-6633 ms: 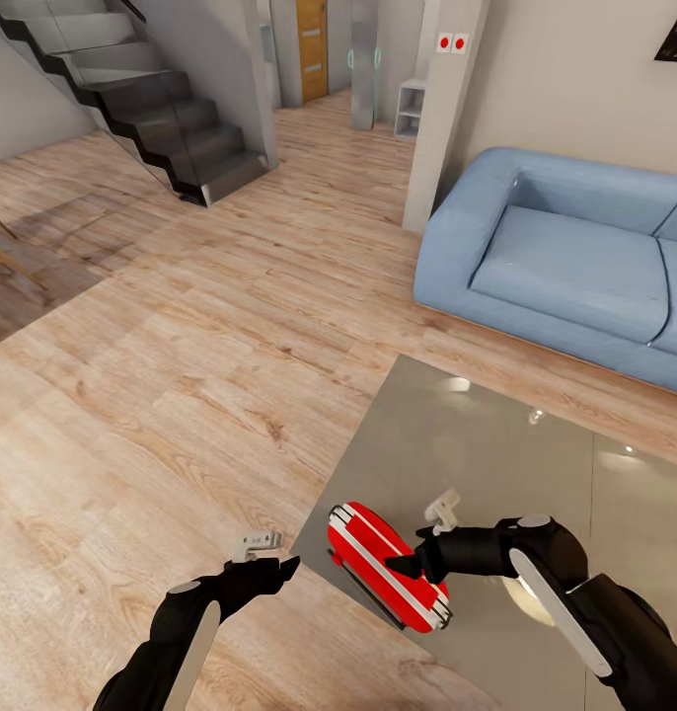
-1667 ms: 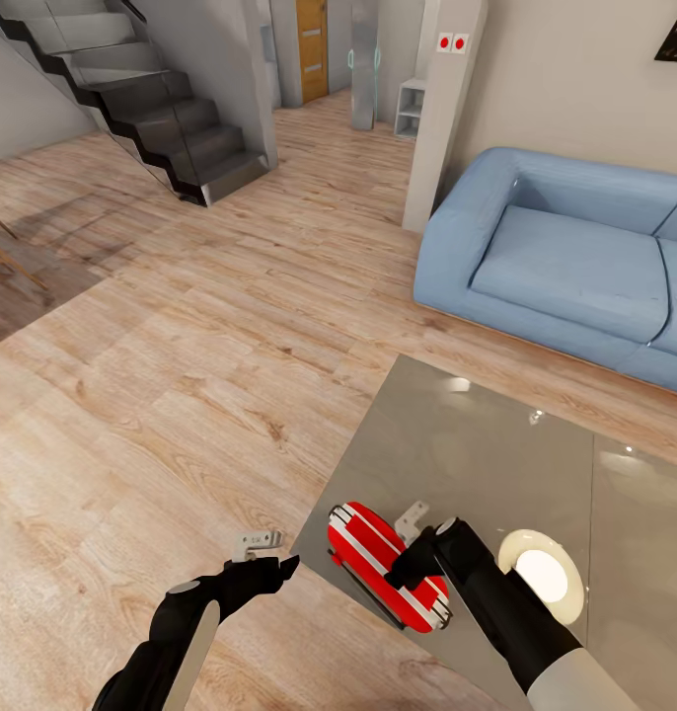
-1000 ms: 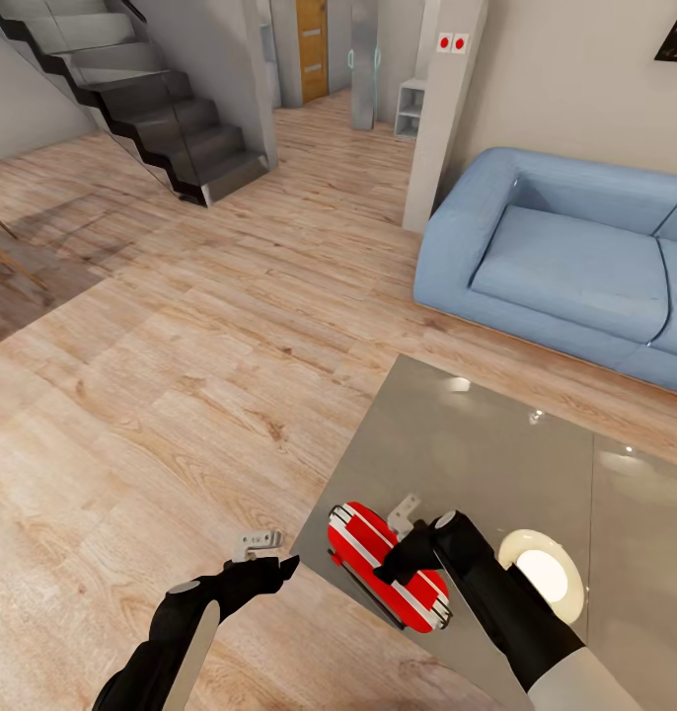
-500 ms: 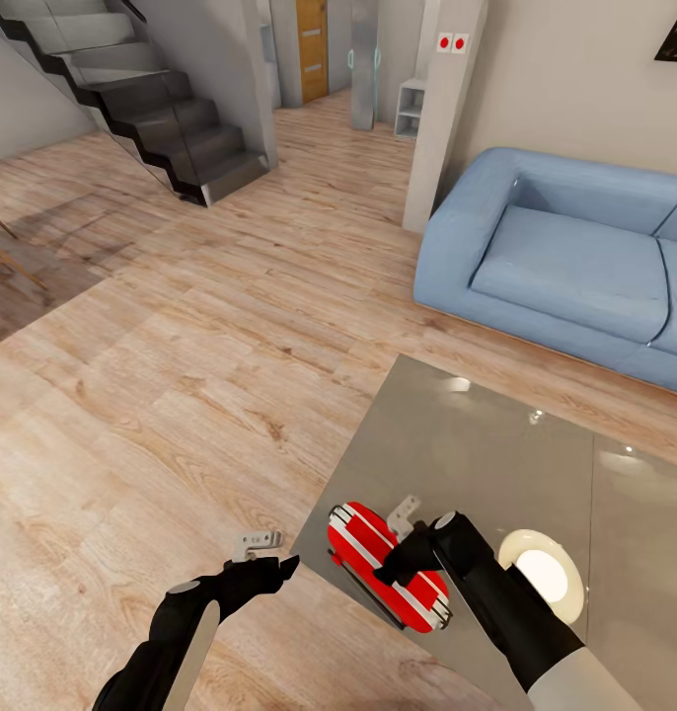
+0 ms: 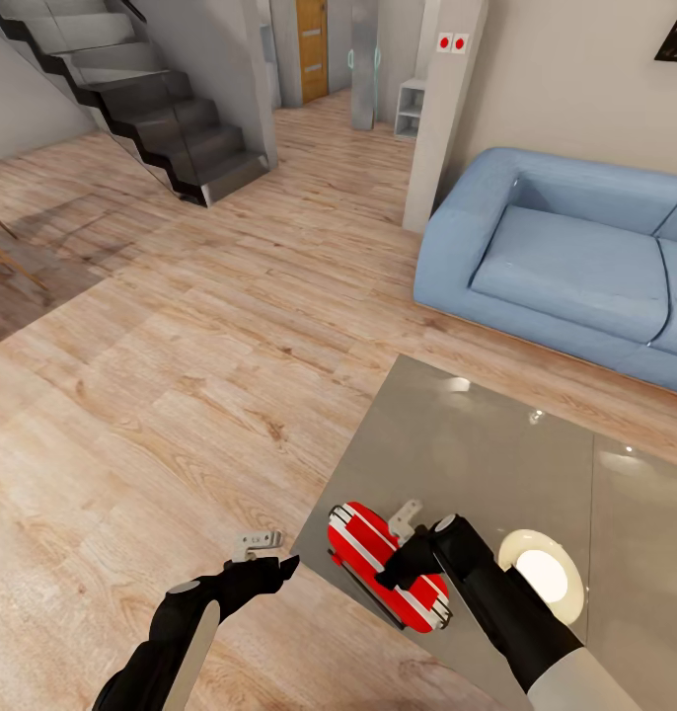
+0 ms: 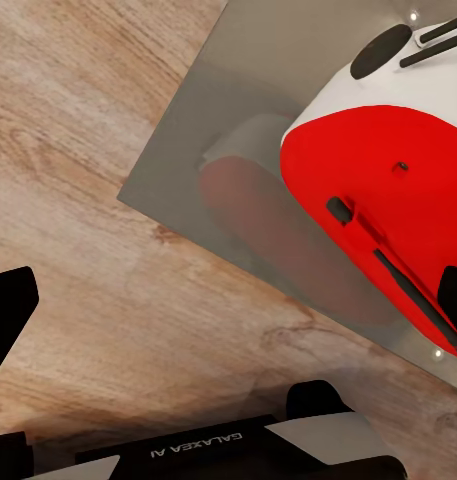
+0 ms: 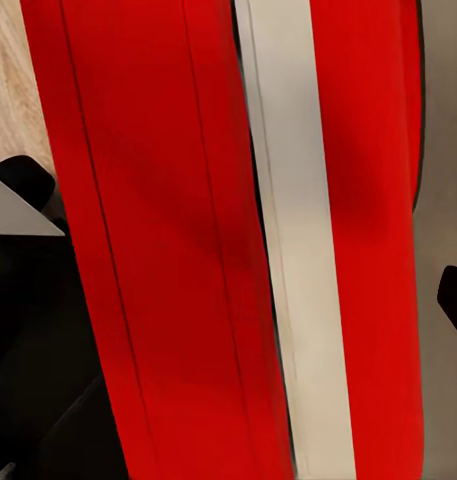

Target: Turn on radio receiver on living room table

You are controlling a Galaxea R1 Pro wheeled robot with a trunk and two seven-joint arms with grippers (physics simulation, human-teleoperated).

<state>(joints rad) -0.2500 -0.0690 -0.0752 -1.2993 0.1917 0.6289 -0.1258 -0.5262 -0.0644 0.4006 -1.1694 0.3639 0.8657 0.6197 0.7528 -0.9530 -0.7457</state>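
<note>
Right gripper (image 5: 390, 571) sits low over the radio (image 5: 386, 564), dark fingertips on or just above its red top face; contact can't be confirmed from the head view. Whether it is released or clenched — cannot tell: fingertips merge into one dark shape from the head camera, and the right wrist view catches only slivers of finger at the frame edges.

Left gripper (image 5: 287, 566) hangs over the wood floor (image 5: 181, 395), just off the table's near corner. Spread apart, holding nothing; its fingers (image 6: 8, 310) show wide in the left wrist view.

Radio lies flat at the near-left corner of the table (image 5: 477, 444), long axis diagonal, red shell with white stripes. White end cap and a small dark slot or switch on the red side show in the left wrist view (image 6: 388, 170). A round white dish (image 5: 541, 576) sits on the table just beside the right forearm.

Step in hand, as I read it: pressing the radio to switch it on.

Doing it well:
- Press straight down, not sideways; the glossy tabletop looks slick and the radio is near the edge, so a skewed push could slide it off.
- Keep the forearm off the dish.
- Exact switch location is unclear; the wrist camera sees only stripes (image 7: 288, 250).
</note>
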